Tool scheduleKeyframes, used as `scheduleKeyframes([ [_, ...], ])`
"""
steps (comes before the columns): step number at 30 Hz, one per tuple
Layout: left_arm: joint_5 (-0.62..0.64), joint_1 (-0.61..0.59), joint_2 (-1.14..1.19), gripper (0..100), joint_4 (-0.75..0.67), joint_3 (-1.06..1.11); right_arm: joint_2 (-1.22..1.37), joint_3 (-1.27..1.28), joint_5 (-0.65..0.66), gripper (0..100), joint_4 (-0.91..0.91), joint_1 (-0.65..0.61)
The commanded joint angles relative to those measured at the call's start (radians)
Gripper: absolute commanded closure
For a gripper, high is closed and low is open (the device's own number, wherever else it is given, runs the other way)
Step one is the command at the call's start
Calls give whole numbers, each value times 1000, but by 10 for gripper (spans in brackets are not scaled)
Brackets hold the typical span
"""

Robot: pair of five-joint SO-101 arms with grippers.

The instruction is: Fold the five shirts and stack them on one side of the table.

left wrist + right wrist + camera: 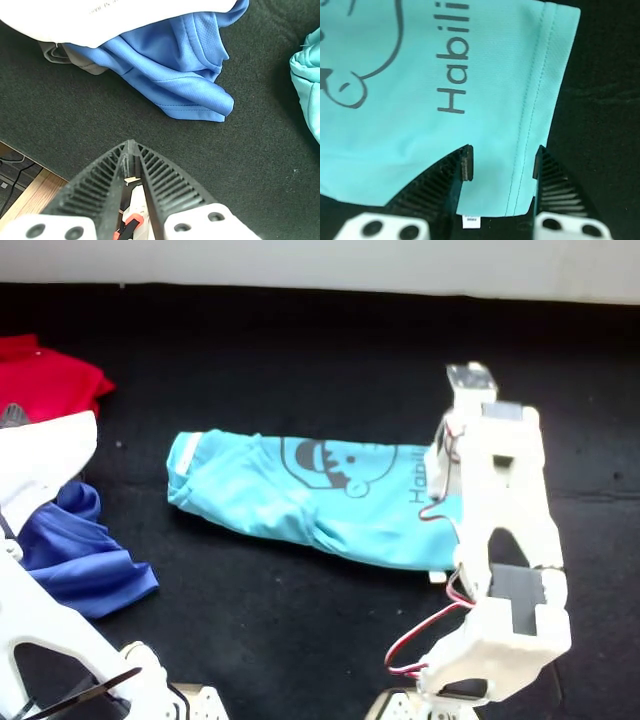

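We see the teal shirt (pixel 300 500) lying across the middle of the tabletop (pixel 300 640), narrowed lengthwise, with its near side bunched. The right gripper (pixel 502 160) hangs over the hem end, its jaws partly open and astride the stitched hem near a corner, gripping nothing. The left gripper (pixel 131 147) is pressed closed and empty above bare tabletop, near the blue shirt (pixel 175 65). That shirt lies heaped with the white shirt (pixel 45 455) and the red shirt (pixel 45 380) by the left edge. A grey scrap (pixel 75 60) beneath may be another shirt, though we cannot be sure.

We judge two risks. The jaws could pinch only the top layer, so the fold peels open. With nothing pinning the far end, the whole shirt could also slide instead of folding.
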Motion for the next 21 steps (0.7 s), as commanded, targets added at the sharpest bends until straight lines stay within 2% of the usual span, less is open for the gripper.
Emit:
scheduleKeyframes([
  [1,-38,-1,-24,986,-6,-27,-54,105,-6,796,-139,25],
  [10,-68,-2,-28,986,-6,-27,-50,246,-5,796,-326,68],
  [15,-68,-2,-30,986,-6,-27,56,252,-3,803,-337,65],
  [17,-68,-2,-30,986,-6,-27,90,249,-3,848,-325,68],
  [20,-68,-2,-30,986,-6,-27,97,209,-3,995,-274,68],
  [21,-68,-2,-30,986,-6,-27,97,202,-3,992,-260,68],
])
